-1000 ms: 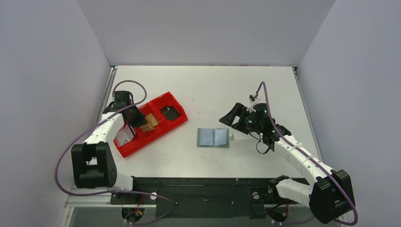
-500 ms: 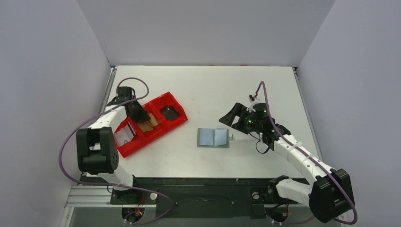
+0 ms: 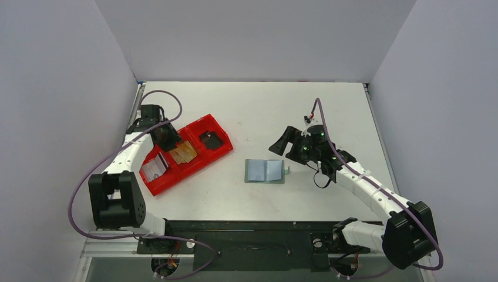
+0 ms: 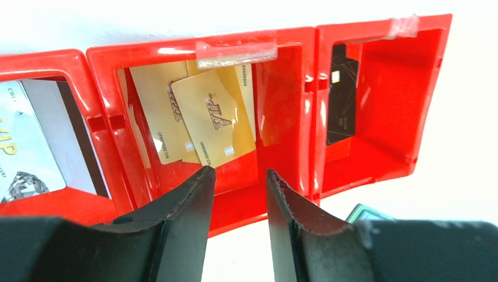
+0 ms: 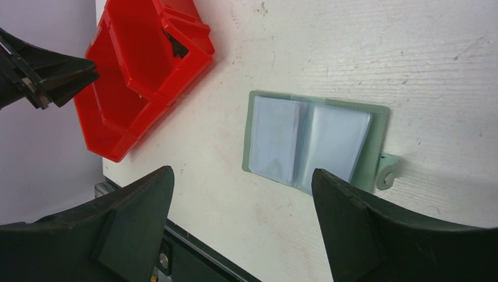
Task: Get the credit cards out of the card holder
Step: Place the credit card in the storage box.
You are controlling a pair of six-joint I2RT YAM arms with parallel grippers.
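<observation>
Looks near done, going by gold credit cards (image 4: 211,117) piled in mid compartment of red tray (image 4: 376,141), w/ a silver-white card (image 4: 29,153) in the compartment left of it in L wrist view and a black card (image 4: 342,94) in the third. Can't tell whether pale sleeves of card holder (image 5: 317,144), lying open flat on table (image 3: 264,111) well apart from tray, hide any more. Can see left gripper (image 4: 238,182) over tray w/ jaws a narrow gap apart and nothing btwn, right gripper (image 5: 241,173) above holder spread wide and empty; nothing blocking holder, likely snag just thin cards tight in sleeves.
</observation>
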